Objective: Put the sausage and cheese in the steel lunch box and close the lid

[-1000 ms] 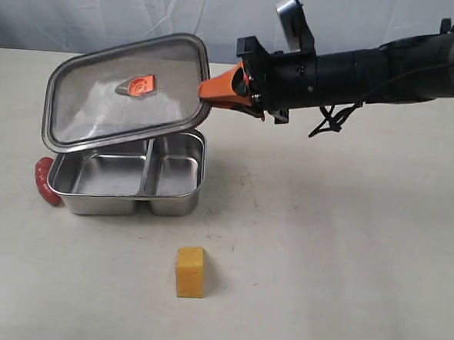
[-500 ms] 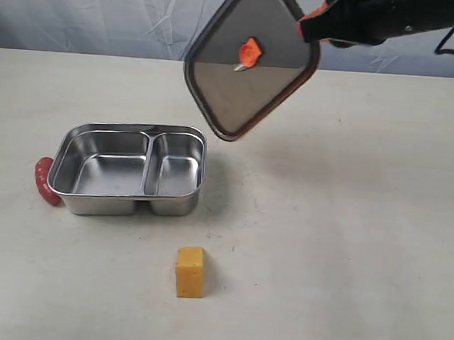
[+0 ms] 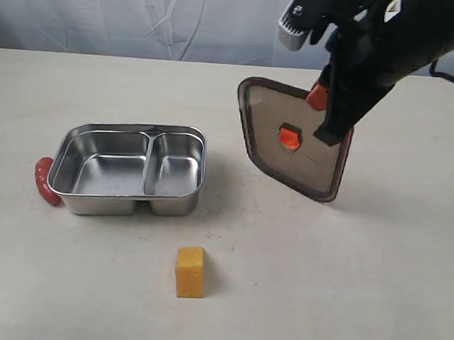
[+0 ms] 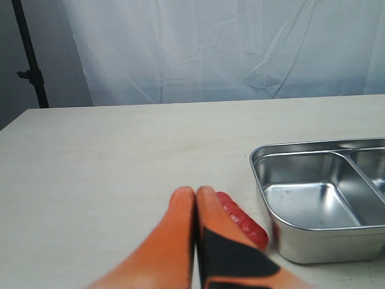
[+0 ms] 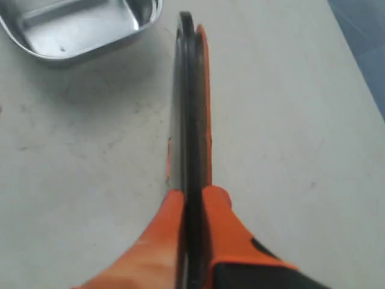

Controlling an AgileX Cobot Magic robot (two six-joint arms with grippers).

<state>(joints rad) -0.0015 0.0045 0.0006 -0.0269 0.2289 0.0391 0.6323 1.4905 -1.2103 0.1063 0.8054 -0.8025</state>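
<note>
The right gripper (image 5: 188, 198) is clenched on the rim of the lid (image 3: 294, 139), which shows edge-on between its 2 orange fingers (image 5: 218, 208) in the right wrist view. The left gripper (image 4: 195, 201) is pressed shut on nothing, with the sausage (image 4: 240, 220) just beyond its tips.

The lid hangs steeply tilted to the right of the box (image 3: 125, 202), well clear of it. Its valve face is turned toward the exterior camera, and its long axis slopes down to the right. Whether its low edge touches the table (image 3: 405, 289) I cannot tell.

The box is open, both compartments empty, long axis left to right. The sausage lies against its left end, outside. The cheese (image 3: 190, 272) stands apart in front.

This looks like parking the lid. Next it needs laying flat and releasing, then the food fetched.
</note>
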